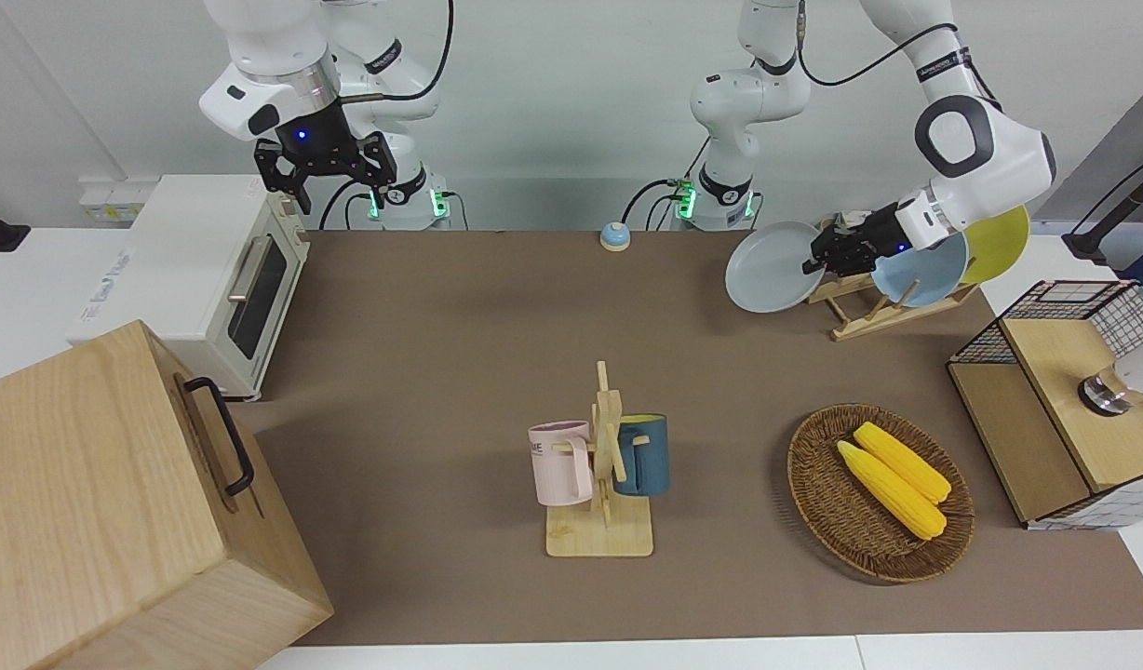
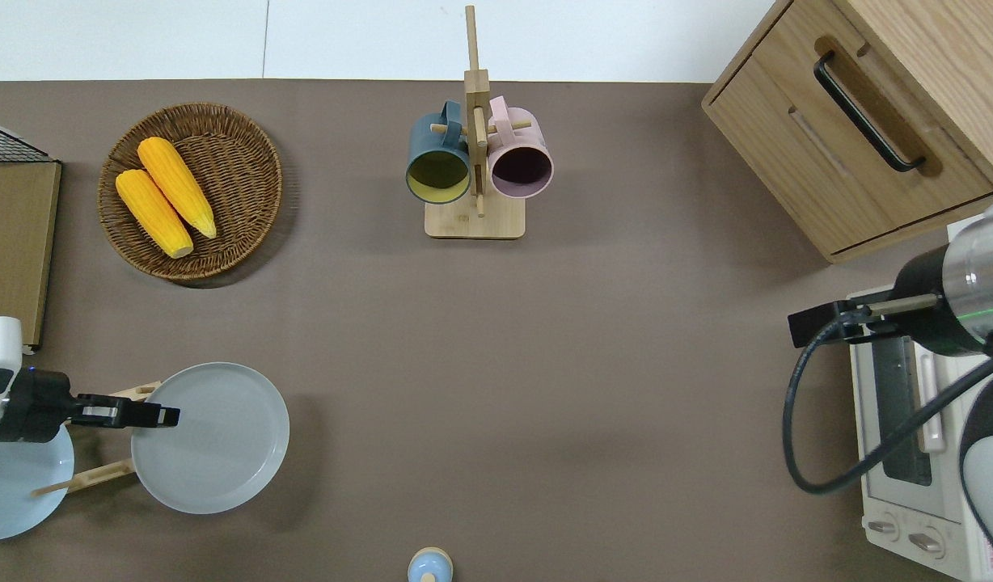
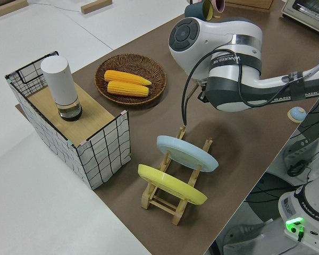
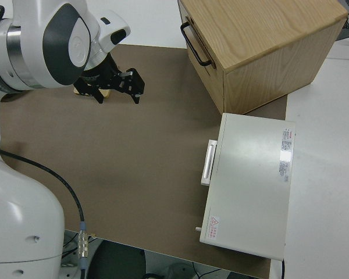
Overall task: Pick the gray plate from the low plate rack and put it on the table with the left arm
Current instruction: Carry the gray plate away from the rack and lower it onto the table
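Gray plate (image 2: 213, 440) pinched at rim by left claw (image 2: 161, 416), beside low plate rack (image 1: 874, 312); wicker basket (image 2: 246, 145) holds two corn cobs (image 2: 165, 196).

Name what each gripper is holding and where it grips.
The left gripper holds the gray plate by its rim, on the low plate rack side. The right arm is parked, holding nothing.

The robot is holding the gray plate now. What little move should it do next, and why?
Probably lower it gently toward the table. The left pincer grips the gray plate by its rim. The plate looks clear of the low plate rack, and the brown mat under it shows bare.
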Controlling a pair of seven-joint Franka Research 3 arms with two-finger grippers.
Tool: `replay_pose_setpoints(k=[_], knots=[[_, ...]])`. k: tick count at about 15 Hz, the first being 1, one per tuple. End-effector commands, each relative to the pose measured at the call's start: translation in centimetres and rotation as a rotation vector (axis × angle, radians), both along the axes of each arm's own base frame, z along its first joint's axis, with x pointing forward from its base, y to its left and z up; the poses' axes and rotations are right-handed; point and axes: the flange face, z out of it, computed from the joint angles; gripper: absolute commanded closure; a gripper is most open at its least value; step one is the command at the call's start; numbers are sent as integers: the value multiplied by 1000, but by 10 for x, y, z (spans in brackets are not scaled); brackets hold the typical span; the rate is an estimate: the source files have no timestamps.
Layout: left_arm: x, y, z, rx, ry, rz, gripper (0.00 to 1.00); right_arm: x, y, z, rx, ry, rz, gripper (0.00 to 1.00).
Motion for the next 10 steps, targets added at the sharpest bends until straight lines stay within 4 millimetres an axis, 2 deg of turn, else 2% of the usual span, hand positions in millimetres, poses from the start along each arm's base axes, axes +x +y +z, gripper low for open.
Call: replay_pose_setpoints(k=[1, 4, 8, 10], knots=[[-2, -12, -16, 0, -25, -1, 1000, -2, -1, 3, 9, 7, -2, 11], [-4, -21, -28, 8, -30, -10, 1000, -2, -1, 3, 9, 7, -3, 11], [-10, -21, -46, 16, -56, -15, 1000, -2, -1, 3, 9, 7, -3, 13], [-9, -34, -53, 18, -73, -21, 1000, -2, -1, 3, 9, 7, -3, 11]])
